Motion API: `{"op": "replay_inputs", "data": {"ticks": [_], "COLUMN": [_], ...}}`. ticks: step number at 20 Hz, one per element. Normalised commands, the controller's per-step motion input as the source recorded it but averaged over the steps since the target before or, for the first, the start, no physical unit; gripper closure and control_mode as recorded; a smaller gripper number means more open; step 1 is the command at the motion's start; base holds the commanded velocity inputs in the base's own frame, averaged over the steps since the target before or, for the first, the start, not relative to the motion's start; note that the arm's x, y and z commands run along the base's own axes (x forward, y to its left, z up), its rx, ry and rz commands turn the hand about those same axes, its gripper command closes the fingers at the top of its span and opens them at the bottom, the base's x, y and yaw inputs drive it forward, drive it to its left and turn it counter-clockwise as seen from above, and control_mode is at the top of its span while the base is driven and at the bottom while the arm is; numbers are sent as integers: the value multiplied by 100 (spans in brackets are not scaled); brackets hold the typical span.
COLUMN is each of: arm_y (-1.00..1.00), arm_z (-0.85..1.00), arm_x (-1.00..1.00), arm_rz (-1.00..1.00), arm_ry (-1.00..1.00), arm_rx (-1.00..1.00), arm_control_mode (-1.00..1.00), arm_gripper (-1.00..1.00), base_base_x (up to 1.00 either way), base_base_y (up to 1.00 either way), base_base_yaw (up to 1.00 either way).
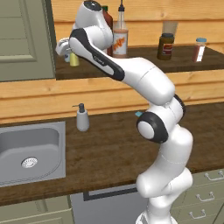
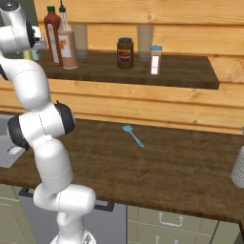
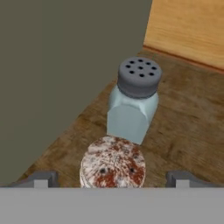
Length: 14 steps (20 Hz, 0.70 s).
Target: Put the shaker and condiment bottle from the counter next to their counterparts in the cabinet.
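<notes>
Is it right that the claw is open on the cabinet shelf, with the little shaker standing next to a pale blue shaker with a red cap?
Not quite. In the hand view the pale blue shaker has a grey cap, not red. The rest holds: the claw is open, the little shaker between its tips.

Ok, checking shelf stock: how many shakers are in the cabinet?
3: the yellow-green shaker at the shelf's left end, the pale blue shaker right beside it, the blue-capped shaker toward the right end. The arm may hide more.

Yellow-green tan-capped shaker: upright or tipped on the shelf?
Upright. The tiny yellow-green shaker stands cap-up on the dark wood shelf before the pale blue grey-capped shaker, between open gripper tips.
</notes>
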Motion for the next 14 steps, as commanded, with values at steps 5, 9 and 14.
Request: {"op": "replay_inputs", "data": {"ticks": [5, 9, 14], "arm_y": [0, 0, 0], "arm_z": [0, 0, 0], "arm_x": [-1, -14, -33], "arm_rz": [0, 0, 0], "arm_ry": [0, 0, 0], "arm_rx": [0, 2, 6], "arm_control_mode": [-100, -100, -100], "arm_gripper": [-100, -100, -100], "base_base_x": [0, 0, 0], "base_base_y": [0, 0, 0], "base_base_yaw": [0, 0, 0]}}
